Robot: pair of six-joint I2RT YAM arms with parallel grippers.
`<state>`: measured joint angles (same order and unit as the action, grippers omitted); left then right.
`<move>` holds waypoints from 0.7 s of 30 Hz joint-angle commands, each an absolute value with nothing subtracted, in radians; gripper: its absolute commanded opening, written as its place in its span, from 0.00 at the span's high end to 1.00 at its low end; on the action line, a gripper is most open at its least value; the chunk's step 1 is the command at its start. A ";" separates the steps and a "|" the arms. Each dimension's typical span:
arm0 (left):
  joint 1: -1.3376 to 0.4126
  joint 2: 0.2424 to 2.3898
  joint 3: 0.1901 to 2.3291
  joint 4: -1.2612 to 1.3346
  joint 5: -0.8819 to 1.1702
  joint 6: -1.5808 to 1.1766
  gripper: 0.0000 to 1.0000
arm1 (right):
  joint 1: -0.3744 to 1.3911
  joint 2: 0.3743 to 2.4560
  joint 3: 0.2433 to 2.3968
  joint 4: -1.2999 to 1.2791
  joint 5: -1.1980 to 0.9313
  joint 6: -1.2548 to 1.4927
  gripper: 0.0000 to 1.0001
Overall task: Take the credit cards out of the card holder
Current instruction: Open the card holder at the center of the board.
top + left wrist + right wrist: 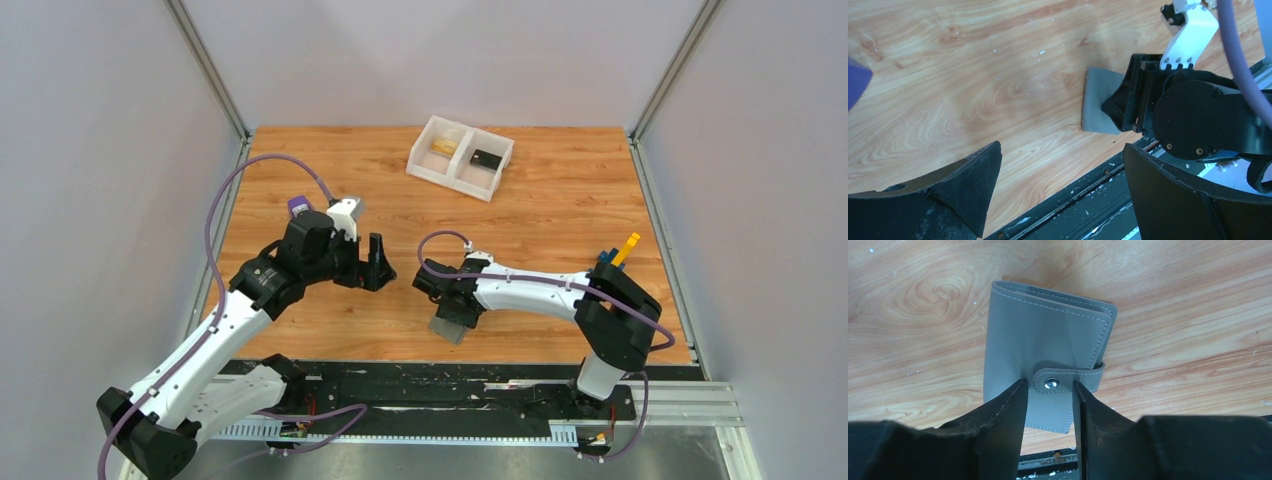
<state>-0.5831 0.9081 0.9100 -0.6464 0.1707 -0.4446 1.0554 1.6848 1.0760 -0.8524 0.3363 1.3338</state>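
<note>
The wooden table takes up only the middle of the overhead view, with bare board across its middle and right. That leaves free room to slide or swing toward the upper frame. The left arm reaches in from the lower left. The left gripper hangs with its jaws spread wide and nothing between them, just left of the work. It looks parked there to help pin or pull once needed. The right arm bends in from the lower right and puts the right gripper over the card holder. Its jaws are parted and clamp nothing I can see. The white tray sits well apart at upper centre, probably as the drop-off. Its left compartment holds a gold-yellow item, possibly one of the credit cards but too small to tell. The right compartment holds a black piece. The holder lies flat and folded at lower centre, close to the black rail, so there is little margin toward the bottom of the frame. Its strap is snapped shut and the fingertips straddle the stud, seemingly lined up to undo it. No card shows at the holder.
</note>
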 commanded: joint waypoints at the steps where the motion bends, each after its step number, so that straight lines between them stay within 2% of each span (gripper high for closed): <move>1: -0.583 0.896 0.893 -0.605 0.204 -0.470 0.02 | 1.056 1.723 1.102 -0.884 0.414 1.379 0.64; 5: -0.583 0.923 0.888 -0.608 0.207 -0.482 0.03 | 1.057 1.728 1.073 -0.885 0.443 1.369 0.79; 8: -0.584 0.954 0.883 -0.604 0.213 -0.502 0.06 | 1.059 1.721 1.068 -0.885 0.477 1.345 0.99; 13: -0.584 1.025 0.866 -0.582 0.263 -0.536 0.10 | 1.077 1.621 1.042 -0.817 0.537 1.249 1.00; 21: -0.584 1.126 0.816 -0.473 0.401 -0.563 0.17 | 1.085 1.329 0.796 -0.450 0.484 0.951 1.00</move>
